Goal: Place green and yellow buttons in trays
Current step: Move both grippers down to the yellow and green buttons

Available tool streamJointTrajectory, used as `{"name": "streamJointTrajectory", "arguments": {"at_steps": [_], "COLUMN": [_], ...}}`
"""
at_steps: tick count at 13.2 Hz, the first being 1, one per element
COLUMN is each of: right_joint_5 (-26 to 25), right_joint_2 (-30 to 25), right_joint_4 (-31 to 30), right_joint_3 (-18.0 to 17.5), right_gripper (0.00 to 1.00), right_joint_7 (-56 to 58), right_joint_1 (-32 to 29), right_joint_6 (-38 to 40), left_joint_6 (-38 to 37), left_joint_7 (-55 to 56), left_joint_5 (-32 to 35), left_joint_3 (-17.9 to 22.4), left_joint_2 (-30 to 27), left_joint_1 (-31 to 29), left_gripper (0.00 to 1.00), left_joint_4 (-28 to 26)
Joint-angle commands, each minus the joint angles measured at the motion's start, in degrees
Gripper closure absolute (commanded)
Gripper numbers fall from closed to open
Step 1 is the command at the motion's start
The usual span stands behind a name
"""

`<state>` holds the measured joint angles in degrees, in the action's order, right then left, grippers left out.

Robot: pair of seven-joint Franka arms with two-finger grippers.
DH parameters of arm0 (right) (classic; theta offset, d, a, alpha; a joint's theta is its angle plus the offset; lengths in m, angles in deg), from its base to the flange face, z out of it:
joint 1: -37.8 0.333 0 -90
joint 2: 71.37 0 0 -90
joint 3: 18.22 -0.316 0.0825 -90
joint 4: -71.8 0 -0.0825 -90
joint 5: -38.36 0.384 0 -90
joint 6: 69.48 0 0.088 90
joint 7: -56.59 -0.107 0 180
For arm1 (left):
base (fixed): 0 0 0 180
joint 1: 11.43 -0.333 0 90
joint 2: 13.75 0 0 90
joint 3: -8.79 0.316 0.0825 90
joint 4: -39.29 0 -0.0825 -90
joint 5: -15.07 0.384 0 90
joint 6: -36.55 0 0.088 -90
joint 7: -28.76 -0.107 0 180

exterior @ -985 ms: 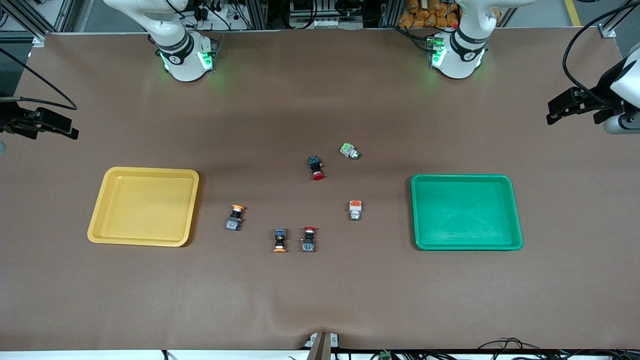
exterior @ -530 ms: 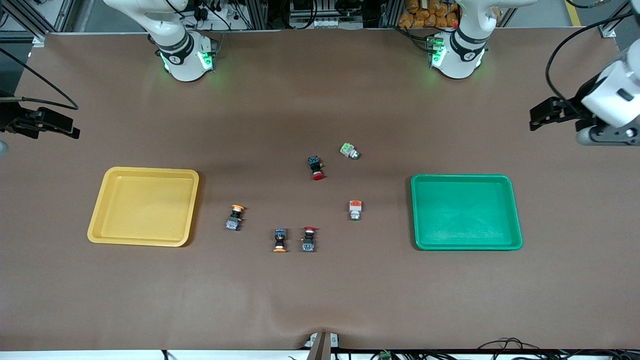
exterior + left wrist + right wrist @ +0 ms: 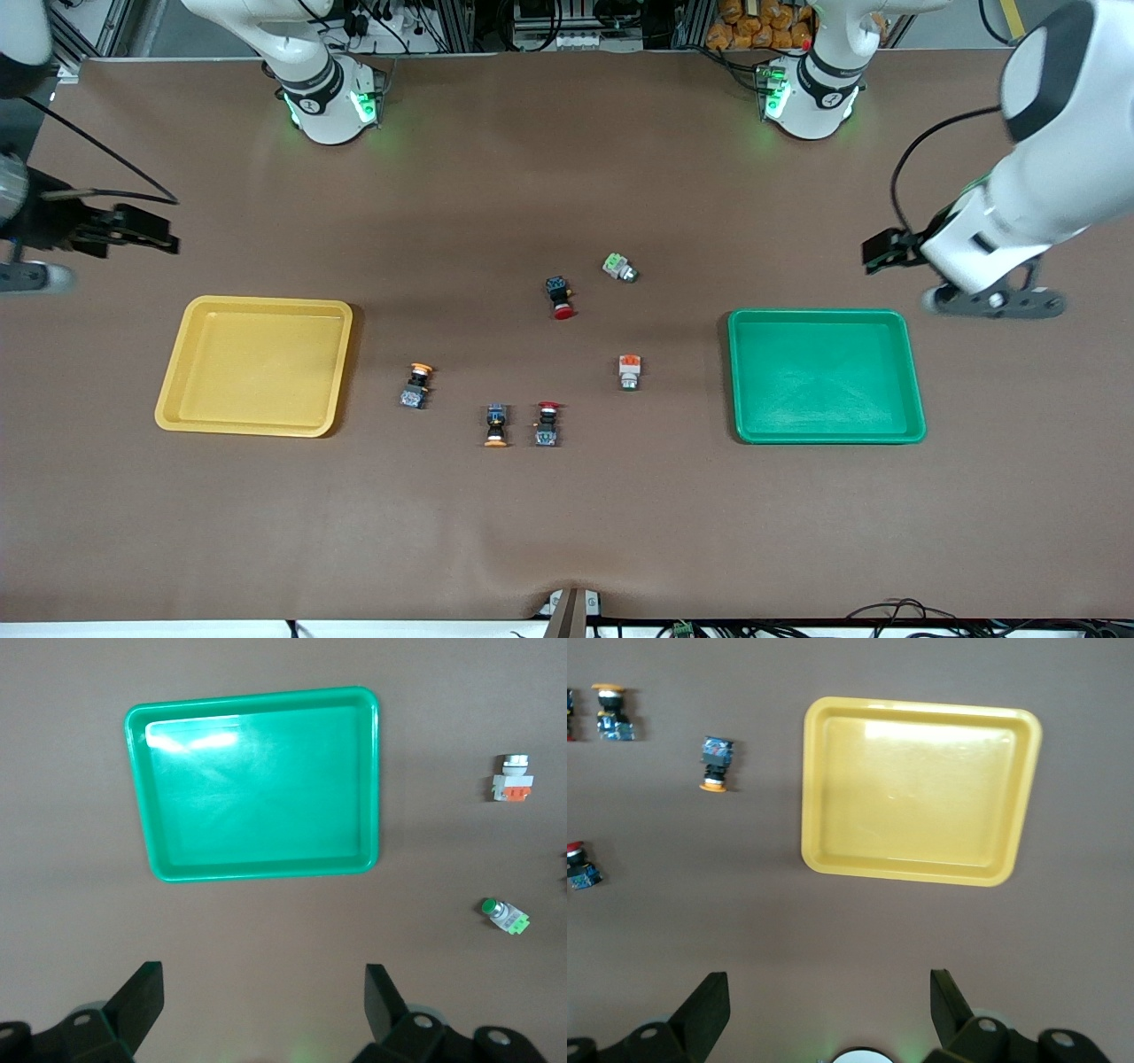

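The right claw (image 3: 164,241) hangs wide open and empty over the worktop (image 3: 567,532) edge beside the shallow yellow plastic tray (image 3: 190,408). Two yellow-capped and square-topped push buttons (image 3: 629,371) lie mid-worktop, well apart from both claws. The left claw (image 3: 873,257), equally open and empty, hangs by the green plastic tray (image 3: 916,416).

Two red-capped black switches (image 3: 559,297) (image 3: 546,424) lying on brown table (image 3: 567,532): one mid-table, other nearer front camera. Cables (image 3: 886,611) trailing along near edge.

Glossy plastic green tray (image 3: 262,870) and yellow tray (image 3: 921,870); matt, perhaps paper, table (image 3: 567,532).
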<state>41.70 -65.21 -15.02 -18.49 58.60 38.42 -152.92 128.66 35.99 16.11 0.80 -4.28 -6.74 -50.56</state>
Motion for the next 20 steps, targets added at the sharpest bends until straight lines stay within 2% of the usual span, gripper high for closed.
{"name": "streamJointTrajectory", "arguments": {"at_steps": [1, 5, 7, 10, 13, 15, 17, 20], "right_joint_5": [0.3, -0.1, 0.3, 1.1, 1.0, 0.4, 0.3, 0.2], "right_joint_2": [2.5, 8.8, 12.8, 18.8, 25.5, 29.3, 31.7, 32.2], "right_joint_4": [0.6, 1.1, 2.2, 1.7, 1.4, 1.2, -0.2, -5.9], "right_joint_3": [0.3, 0.2, 0.2, 0.2, 0.3, 0.4, 0.4, 0.4], "right_gripper": [0.0, 0.0, 0.0, 0.0, 0.0, 0.0, 0.0, 0.0], "right_joint_7": [-1.0, -3.1, -4.3, -11.7, -20.6, -25.7, -29.5, -35.4], "right_joint_1": [3.5, 4.7, 4.9, 8.2, 12.8, 15.7, 17.0, 19.4], "right_joint_6": [-2.1, -4.3, -6.9, -15.2, -25.0, -30.6, -35.9, -43.9], "left_joint_6": [3.1, 6.8, 11.2, 16.7, 18.0, 20.6, 23.5, 28.9], "left_joint_7": [5.0, 9.9, 11.9, 12.5, 13.0, 13.5, 14.9, 18.0], "left_joint_5": [-1.0, -0.9, -1.0, -0.8, -0.7, -0.6, -0.6, 0.6], "left_joint_3": [-0.2, -0.1, -0.1, 0.3, 0.7, 0.7, 0.7, 0.9], "left_joint_2": [3.7, 12.4, 15.3, 20.4, 23.9, 25.4, 27.4, 30.6], "left_joint_1": [3.1, 8.8, 10.3, 13.4, 15.1, 16.3, 17.6, 20.1], "left_gripper": [0.0, 0.0, 0.0, 0.0, 0.0, 0.0, 0.0, 0.0], "left_joint_4": [1.6, 7.4, 7.8, 9.2, 12.2, 12.2, 12.3, 12.2]}}
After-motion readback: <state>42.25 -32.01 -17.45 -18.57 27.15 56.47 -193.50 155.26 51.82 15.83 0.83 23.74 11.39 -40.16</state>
